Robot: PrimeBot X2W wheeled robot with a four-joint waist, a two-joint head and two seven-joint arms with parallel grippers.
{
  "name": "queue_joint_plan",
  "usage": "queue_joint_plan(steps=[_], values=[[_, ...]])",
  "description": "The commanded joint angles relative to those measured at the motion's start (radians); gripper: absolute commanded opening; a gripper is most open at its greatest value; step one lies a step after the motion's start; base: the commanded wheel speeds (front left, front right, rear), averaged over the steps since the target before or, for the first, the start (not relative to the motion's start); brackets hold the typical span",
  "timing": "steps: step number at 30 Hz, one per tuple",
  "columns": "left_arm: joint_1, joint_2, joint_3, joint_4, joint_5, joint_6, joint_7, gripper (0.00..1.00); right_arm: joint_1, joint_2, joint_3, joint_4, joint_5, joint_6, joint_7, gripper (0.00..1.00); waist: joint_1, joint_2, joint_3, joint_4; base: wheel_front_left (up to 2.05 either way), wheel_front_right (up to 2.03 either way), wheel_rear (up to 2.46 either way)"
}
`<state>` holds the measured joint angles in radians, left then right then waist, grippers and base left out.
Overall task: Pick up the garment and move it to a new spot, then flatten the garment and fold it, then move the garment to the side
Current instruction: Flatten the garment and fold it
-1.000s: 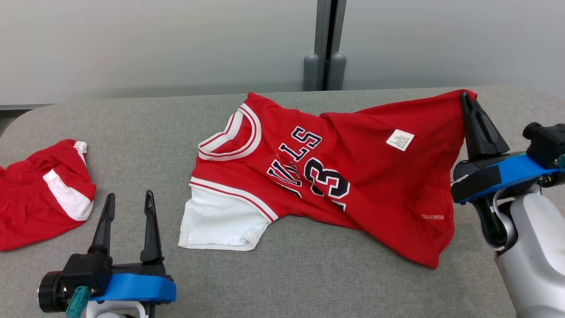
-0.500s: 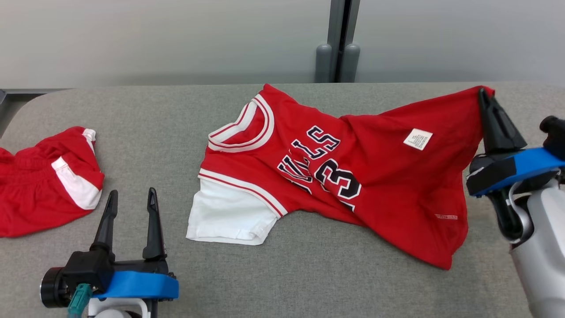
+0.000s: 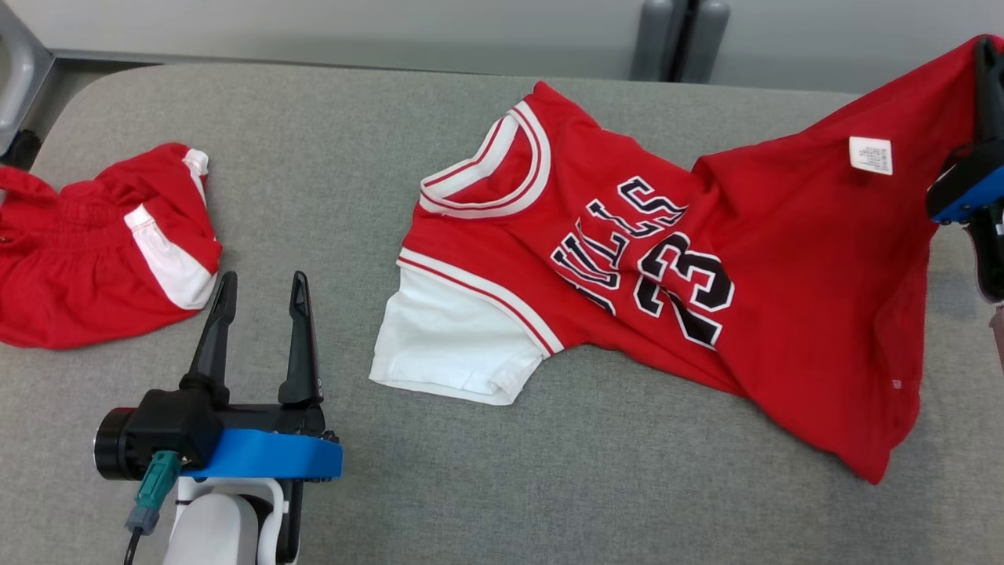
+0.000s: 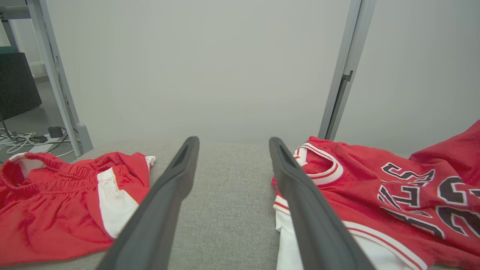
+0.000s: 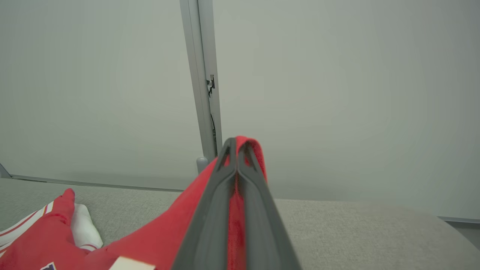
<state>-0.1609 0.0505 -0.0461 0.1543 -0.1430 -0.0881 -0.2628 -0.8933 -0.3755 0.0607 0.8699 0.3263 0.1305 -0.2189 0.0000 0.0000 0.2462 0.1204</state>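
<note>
jersey (image 3: 792, 235) 1 (right tool (image 5: 237, 145) pinching it) | shorts (image 3: 86, 267) 1

This is looking like a lab: pale grey partition panels (image 4: 210, 75) are standing behind a grey fabric-covered table (image 3: 549, 471), loose white cables (image 4: 18, 137) are trailing across the floor (image 4: 28, 119).

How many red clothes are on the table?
2. The jersey spreads across the middle, one corner held up by the right gripper; the shorts lie bunched at the left.
</note>
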Motion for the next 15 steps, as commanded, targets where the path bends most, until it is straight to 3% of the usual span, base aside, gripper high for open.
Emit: queue_joint_plan(steps=[1,4,5,6,15], values=[[-0.023,-0.001,-0.008,0.000,-0.006,0.008,-0.003,1.00,-0.053,-0.003,-0.006,0.062,-0.021,0.001,-0.012,0.00,0.0000,0.0000,0.040,0.034,0.00,0.00,0.00],[-0.036,-0.001,-0.011,-0.001,-0.010,0.010,-0.003,1.00,-0.102,0.001,-0.018,0.167,-0.043,0.000,-0.015,0.00,0.0000,0.0000,0.056,0.040,0.00,0.00,0.00],[-0.037,-0.001,-0.012,0.000,-0.011,0.011,-0.003,1.00,-0.114,0.005,-0.019,0.200,-0.051,0.000,-0.015,0.34,0.0000,0.0000,0.059,0.041,0.00,0.00,0.00],[-0.038,-0.001,-0.012,0.001,-0.010,0.012,-0.003,1.00,-0.126,0.014,-0.019,0.231,-0.054,0.001,-0.013,1.00,0.0000,0.0000,0.061,0.041,0.00,0.00,0.00],[-0.017,-0.001,0.014,0.003,0.006,0.014,-0.003,1.00,-0.087,0.048,0.003,0.344,-0.060,0.000,-0.039,1.00,0.0000,0.0000,0.032,-0.005,0.00,0.00,0.00]])
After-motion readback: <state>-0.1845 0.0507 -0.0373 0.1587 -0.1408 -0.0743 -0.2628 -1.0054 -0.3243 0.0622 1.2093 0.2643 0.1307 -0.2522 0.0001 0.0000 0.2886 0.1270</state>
